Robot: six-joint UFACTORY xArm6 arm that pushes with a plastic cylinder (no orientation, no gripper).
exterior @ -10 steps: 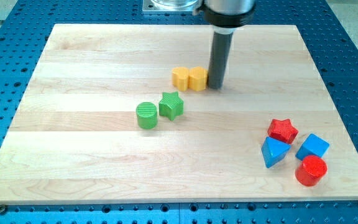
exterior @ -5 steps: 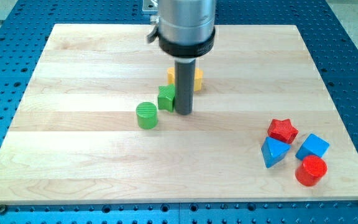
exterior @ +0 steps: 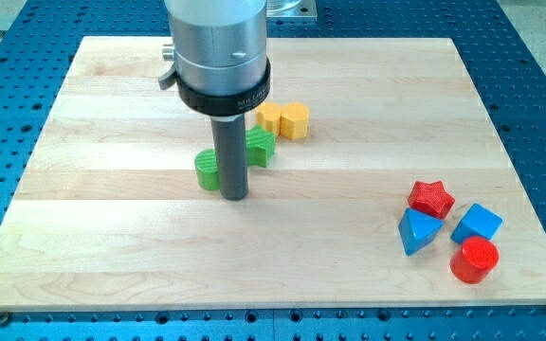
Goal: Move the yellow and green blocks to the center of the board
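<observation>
My tip [exterior: 234, 196] rests on the pale wood board [exterior: 112, 237], touching the ribbed green cylinder [exterior: 207, 170]; no gripper fitted. Green star [exterior: 261, 147] sits just behind the rod, two yellow blocks [exterior: 284, 119] beyond it, all near board centre. Blue perforated table [exterior: 538, 95] surrounds the board.

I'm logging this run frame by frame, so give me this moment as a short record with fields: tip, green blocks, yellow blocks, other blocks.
tip: my tip rests on the board, just below the two green blocks
green blocks: green cylinder at the rod's left, green star at its right, both partly hidden by the rod
yellow blocks: two yellow blocks side by side, touching, up and right of the star
other blocks: red star, blue wedge, blue cube, red cylinder clustered at the view's lower right
</observation>
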